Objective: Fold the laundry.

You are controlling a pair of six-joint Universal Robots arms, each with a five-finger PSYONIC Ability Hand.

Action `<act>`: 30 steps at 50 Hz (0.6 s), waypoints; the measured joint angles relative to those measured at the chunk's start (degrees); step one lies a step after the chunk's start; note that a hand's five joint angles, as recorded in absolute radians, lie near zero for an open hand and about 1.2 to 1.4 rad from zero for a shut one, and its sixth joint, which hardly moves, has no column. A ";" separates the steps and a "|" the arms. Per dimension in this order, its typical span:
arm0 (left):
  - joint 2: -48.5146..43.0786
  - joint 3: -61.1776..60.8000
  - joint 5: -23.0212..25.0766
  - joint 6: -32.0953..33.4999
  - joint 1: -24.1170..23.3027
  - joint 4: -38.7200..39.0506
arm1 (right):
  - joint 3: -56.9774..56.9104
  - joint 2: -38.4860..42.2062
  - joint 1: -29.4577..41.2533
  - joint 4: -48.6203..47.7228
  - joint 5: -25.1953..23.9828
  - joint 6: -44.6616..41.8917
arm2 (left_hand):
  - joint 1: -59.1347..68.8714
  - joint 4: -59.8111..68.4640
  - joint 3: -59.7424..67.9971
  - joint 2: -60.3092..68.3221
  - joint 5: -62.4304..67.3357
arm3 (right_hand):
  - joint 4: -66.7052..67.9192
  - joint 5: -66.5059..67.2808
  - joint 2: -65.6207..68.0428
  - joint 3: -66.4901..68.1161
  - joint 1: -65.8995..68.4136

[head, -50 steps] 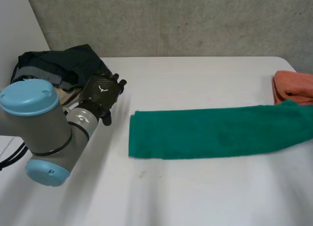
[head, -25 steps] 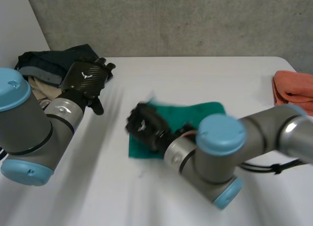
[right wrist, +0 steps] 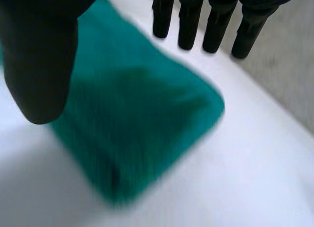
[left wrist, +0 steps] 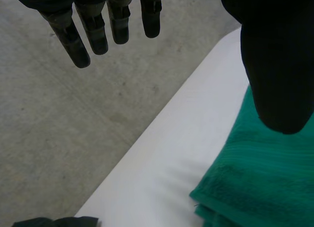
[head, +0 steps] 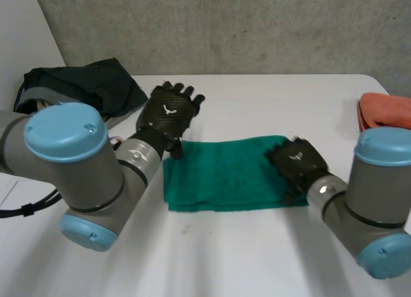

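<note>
Hands are being held open, empty: left hand (head: 168, 110) at the left corner of the folded green towel (head: 225, 175) on the table (head: 257, 258), right hand (head: 297, 162) over its right end. Misalignment is being risked if either drags it.

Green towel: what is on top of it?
Nothing lies on the green towel. The right hand, fingers straight, is over its right end, and the left hand is open above its far left corner. The right hand hides the towel's edge beneath it.
</note>
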 measured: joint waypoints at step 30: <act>7.39 -3.30 -4.56 -4.69 4.96 -0.62 | -13.12 10.96 23.50 -6.14 -1.35 -4.92 | 0.00 0.00 0.00 0.00 0.00 | -5.15 -6.78 -5.15 -4.82 -5.73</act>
